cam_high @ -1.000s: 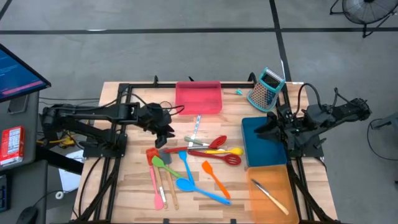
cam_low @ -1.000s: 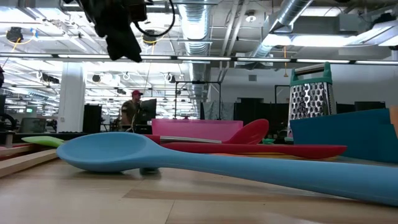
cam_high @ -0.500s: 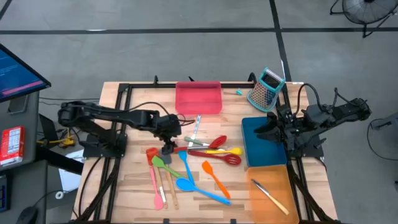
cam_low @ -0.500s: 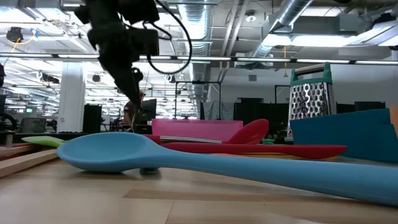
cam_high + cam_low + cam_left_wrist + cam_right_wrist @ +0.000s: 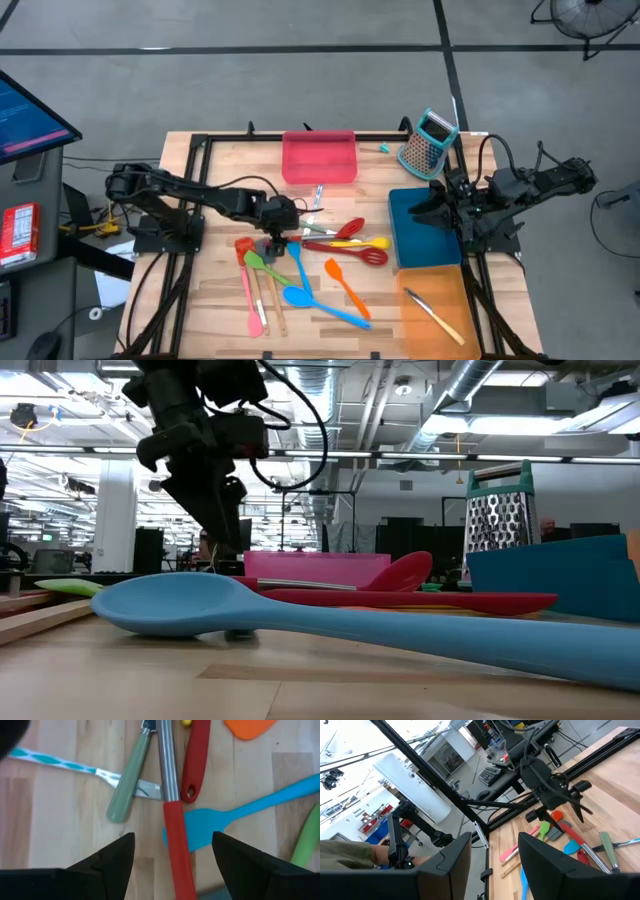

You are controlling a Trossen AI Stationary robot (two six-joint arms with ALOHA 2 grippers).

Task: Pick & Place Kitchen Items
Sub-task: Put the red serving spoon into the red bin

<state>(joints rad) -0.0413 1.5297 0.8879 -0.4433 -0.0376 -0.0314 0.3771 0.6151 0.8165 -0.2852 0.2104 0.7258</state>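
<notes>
The kitchen items lie loose on the wooden table (image 5: pixel 210 300): blue spoon (image 5: pixel 300 615), orange turner (image 5: pixel 345 285), green and pink spatulas (image 5: pixel 255 285), red spoons (image 5: pixel 345 232). My left gripper (image 5: pixel 173 840) is open and points down over the pile's left part (image 5: pixel 275 228). Its fingers stand on either side of a red-handled utensil with a silver shaft (image 5: pixel 172 820), and I see no touch. A grey-green handled knife (image 5: pixel 127 785) and a blue spatula (image 5: pixel 225 817) lie beside it. My right gripper (image 5: pixel 492 855) waits open, held up at the blue tray's far edge (image 5: pixel 440 205).
A red tray (image 5: pixel 320 157) stands at the far edge, a blue tray (image 5: pixel 425 235) on the right, and an orange tray (image 5: pixel 435 305) holding one utensil at the near right. A metal grater with a teal top (image 5: pixel 428 142) stands far right.
My left gripper has shifted slightly sideways and come down from a moderate height above the table to just over the utensils, rolling a little as it sank. The utensils have not moved.
</notes>
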